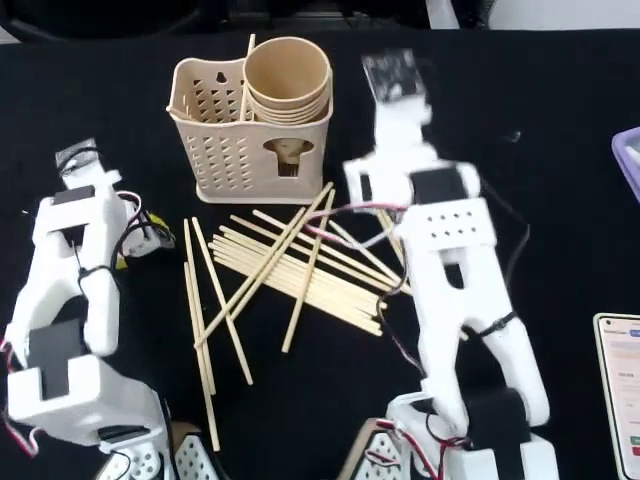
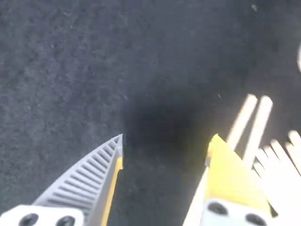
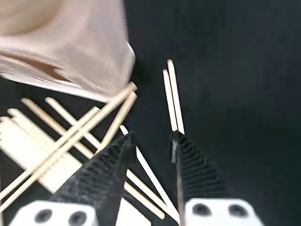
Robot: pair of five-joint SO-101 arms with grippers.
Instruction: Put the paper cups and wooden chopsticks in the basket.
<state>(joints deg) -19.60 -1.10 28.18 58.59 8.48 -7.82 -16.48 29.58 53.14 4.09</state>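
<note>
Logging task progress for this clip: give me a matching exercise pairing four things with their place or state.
Things:
1. paper cups
2. loose chopsticks
3. left gripper
4. single chopstick

Places or states:
A. open, over bare table
B. stacked inside the basket
C. upright in the basket, beside the cups
D. scattered on the table in front of the basket

Pairs: 1-B, 2-D, 3-A, 4-C.
</note>
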